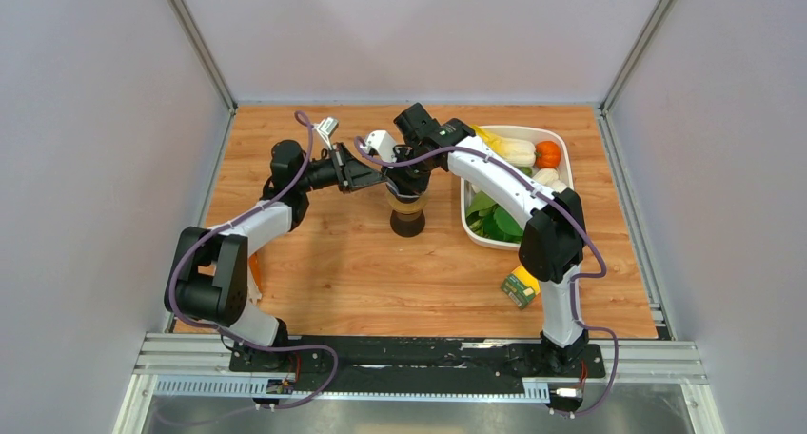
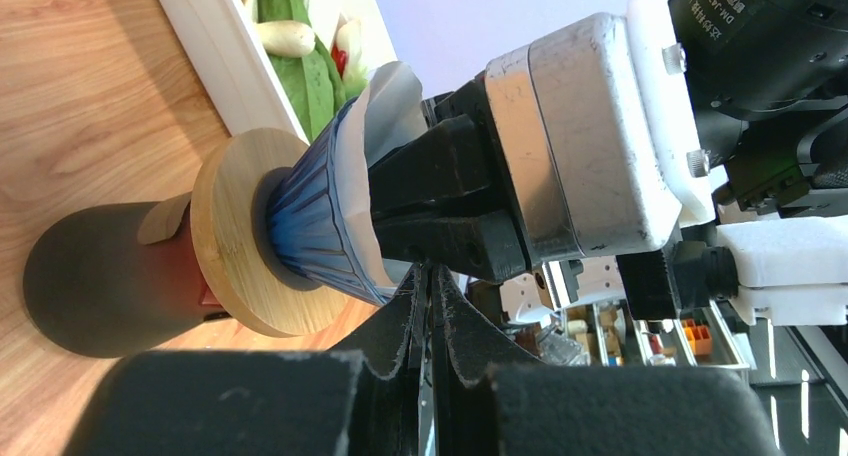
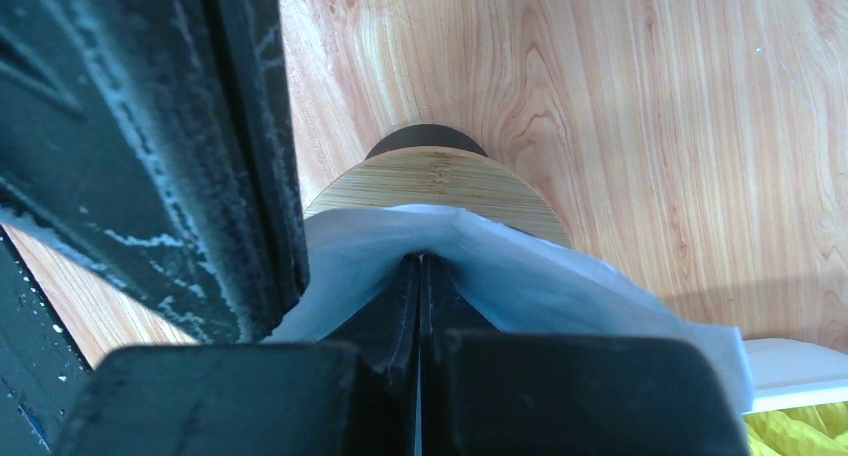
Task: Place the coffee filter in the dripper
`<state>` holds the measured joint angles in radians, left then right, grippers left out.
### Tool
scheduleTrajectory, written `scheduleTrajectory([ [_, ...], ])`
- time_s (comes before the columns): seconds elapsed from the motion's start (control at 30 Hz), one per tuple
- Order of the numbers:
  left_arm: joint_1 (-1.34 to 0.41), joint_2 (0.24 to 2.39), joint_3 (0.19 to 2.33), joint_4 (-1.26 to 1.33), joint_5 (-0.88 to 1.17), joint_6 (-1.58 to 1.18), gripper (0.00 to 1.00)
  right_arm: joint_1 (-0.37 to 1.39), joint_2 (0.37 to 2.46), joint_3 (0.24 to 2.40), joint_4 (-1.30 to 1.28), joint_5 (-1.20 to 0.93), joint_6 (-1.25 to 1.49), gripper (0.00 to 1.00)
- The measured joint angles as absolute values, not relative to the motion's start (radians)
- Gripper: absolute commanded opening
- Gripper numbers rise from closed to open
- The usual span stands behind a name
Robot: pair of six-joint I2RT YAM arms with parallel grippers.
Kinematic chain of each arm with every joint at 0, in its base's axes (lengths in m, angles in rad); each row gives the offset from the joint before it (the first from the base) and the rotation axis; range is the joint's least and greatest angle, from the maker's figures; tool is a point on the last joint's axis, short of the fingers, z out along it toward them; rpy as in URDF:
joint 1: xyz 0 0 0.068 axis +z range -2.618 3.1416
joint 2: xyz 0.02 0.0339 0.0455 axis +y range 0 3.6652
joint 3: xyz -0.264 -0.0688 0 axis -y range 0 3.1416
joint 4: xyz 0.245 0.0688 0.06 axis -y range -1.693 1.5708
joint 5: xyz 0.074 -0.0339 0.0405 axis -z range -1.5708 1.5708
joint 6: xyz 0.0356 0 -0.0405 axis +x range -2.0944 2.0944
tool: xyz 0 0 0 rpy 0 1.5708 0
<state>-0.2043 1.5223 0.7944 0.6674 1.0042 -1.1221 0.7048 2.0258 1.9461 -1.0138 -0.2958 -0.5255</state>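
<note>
- The task is looking nearly done: the filter [image 2: 388, 96] is sitting inside the blue cone [image 2: 315, 226] of the dripper [image 1: 407, 220]. The dripper is standing upright on the desk [image 1: 314, 272], near the tub [image 2: 225, 56].
- The right end effector [image 2: 375, 216] is reaching down into the filter's mouth with its jaws pressed together. Whether a fold of paper is lying between them, I cannot tell.
- The left end effector [image 2: 428, 291] is hovering just beside the cone's rim, jaws likewise pressed together and seemingly holding nothing.
- What is remaining, as I am judging it: the paper is needing to settle flat against the cone's wall, and both arms are needing to pull clear without dragging it out.
- The filter is showing as thin white paper, lining the cone but crumpling. One flap is sticking up past the rim on the tub side, and in the right wrist view the paper is bulging around the fingers.
</note>
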Motion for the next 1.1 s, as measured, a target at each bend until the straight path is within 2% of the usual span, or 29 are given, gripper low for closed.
scheduleTrajectory([
  [1.1, -0.221, 1.523, 0.842, 0.508, 0.988, -1.018, 0.07, 0.704, 2.001, 2.005, -1.021, -0.286, -0.518, 0.0],
])
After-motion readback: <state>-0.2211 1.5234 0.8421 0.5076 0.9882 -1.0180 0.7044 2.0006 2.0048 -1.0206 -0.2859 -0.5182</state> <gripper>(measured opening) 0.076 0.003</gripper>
